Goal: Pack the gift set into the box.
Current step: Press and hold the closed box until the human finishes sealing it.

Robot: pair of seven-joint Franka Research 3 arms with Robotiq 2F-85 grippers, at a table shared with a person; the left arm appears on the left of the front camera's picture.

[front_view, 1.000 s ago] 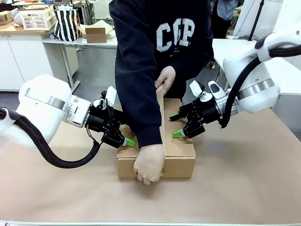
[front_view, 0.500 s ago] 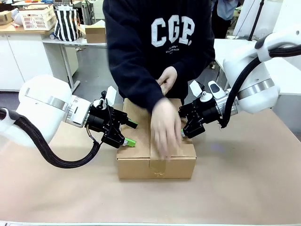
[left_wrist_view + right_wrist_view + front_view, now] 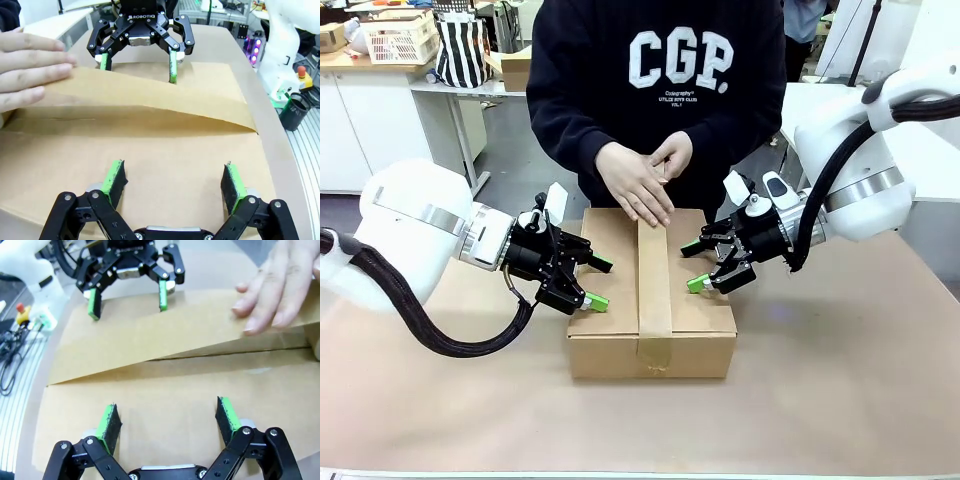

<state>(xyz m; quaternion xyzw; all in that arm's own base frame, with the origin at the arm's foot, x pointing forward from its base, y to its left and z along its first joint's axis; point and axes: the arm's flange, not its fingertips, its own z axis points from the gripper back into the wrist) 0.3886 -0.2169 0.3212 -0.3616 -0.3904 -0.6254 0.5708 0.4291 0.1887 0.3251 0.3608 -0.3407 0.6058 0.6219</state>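
The left gripper (image 3: 592, 283) has its jaws wide apart and holds nothing; its green pads (image 3: 114, 178) rest on or hover just above the left top flap of the box (image 3: 700, 318). The right gripper (image 3: 699, 266) is the same on the other side: jaws spread, empty, pads (image 3: 107, 422) at the right top flap. From the pictures I cannot tell if the pads really press the cardboard or only stand close over it.

The box sits closed near the middle of the bench (image 3: 840, 390), between the two grippers. A strip of brown tape (image 3: 654, 275) runs along the centre seam and down the near wall. The gift set is not visible anywhere; I judge it is already inside, but no view confirms this.

The person's hand (image 3: 633, 183) lies on the far end of the tape, close to the far edge of the box.

The risk, in my judgement, is the tape. If a gripper lifts or slides while the strip is not pressed down, the flaps may spring up and the seam open again. Also the hand works between both grippers, so any sideways move of an arm could strike it.

The front view shows the tape as flat and finished. Both wrist views show more: the strip stands raised off the flaps toward the hand's end, not yet stuck down there. Each wrist view also shows the opposite gripper facing it across the lid
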